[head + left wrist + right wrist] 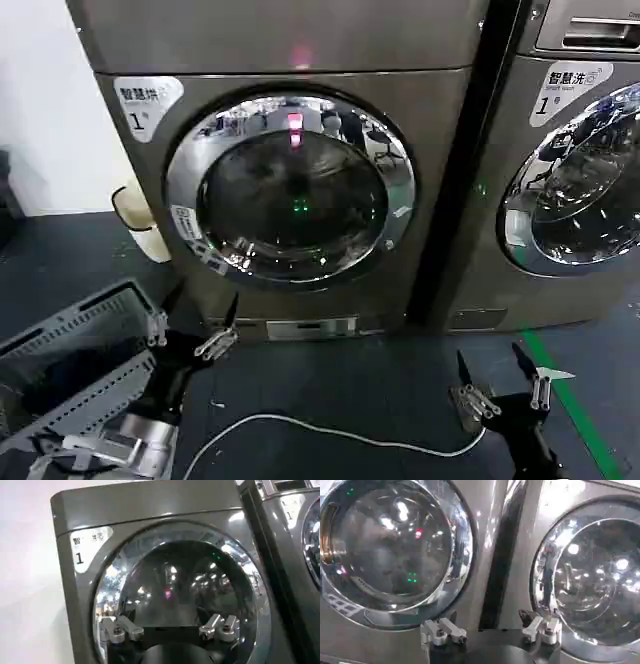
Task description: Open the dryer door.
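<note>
The left end effector [197,318] hung spread, low before the door [291,187], below its left rim. The right end effector [497,378] hung spread, lower right of it. The door faced forward, closed flush.

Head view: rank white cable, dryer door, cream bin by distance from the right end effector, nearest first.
From the right end effector, low right:
1. White cable, on the floor beside it.
2. Dryer door, shut, up and left.
3. Cream bin, far left by the wall.
</note>
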Robot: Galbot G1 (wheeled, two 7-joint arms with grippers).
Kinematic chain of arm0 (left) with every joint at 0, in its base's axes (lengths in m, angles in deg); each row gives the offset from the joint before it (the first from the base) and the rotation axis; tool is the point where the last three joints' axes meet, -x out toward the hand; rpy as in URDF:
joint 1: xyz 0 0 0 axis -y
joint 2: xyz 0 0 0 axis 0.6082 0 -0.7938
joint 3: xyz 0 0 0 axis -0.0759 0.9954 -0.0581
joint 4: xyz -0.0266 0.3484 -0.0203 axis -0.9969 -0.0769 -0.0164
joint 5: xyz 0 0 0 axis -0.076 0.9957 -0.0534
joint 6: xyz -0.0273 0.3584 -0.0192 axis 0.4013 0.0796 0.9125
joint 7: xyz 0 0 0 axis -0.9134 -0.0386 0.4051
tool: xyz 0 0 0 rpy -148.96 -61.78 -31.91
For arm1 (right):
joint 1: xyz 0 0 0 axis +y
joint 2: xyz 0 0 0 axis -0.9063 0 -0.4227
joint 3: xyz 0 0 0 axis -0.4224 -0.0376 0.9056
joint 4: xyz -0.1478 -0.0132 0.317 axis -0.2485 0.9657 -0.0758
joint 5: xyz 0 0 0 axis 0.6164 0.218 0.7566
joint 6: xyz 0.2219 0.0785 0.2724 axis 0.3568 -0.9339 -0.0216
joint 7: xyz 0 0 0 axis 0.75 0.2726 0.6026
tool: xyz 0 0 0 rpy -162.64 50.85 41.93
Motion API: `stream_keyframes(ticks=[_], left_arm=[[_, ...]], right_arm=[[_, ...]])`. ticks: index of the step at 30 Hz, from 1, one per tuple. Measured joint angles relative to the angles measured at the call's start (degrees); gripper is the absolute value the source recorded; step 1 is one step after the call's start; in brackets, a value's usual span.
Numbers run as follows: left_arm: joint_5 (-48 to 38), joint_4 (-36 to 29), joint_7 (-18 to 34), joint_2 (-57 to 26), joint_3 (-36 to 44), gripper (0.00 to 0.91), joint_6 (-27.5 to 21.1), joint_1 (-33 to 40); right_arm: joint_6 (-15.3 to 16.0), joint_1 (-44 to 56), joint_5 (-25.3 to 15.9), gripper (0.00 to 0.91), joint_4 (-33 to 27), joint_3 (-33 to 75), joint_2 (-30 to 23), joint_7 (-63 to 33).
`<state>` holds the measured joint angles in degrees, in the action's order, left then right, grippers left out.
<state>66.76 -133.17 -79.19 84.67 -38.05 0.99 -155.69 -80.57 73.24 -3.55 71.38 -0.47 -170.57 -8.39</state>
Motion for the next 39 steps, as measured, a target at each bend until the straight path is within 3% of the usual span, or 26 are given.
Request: stream_keyframes(ticks=[5,12,23,34,39], left_arm=[[-0.8,-1.1,-0.2,-0.4,0.5,0.907,-0.1,-0.6],[-1.0,-2.7,-0.2,-0.8,0.1,0.907,-0.3,-1.6],[-0.4,-3.8,-0.3,-0.3,0.5,0.907,-1.0,-2.2],[-0.4,-4.7,-0.3,0.0,-1.3,0.907,-0.4,-4.0],[-0.3,-5.4,-0.5,0.1,-2.2,0.907,0.0,-5.3]], right_arm=[[1.7,-5.0,2.9,0.907,-1.4,-0.3,4.0,1.4],[2.8,-15.7,9.3,0.907,-7.3,-3.6,14.8,2.7],[0.6,-38.6,17.9,0.907,-19.8,-16.3,28.9,5.4],[-3.3,-59.1,23.4,0.907,-29.4,-34.6,31.8,10.7],[-3.3,-66.5,26.7,0.907,-33.9,-41.7,31.3,13.0]])
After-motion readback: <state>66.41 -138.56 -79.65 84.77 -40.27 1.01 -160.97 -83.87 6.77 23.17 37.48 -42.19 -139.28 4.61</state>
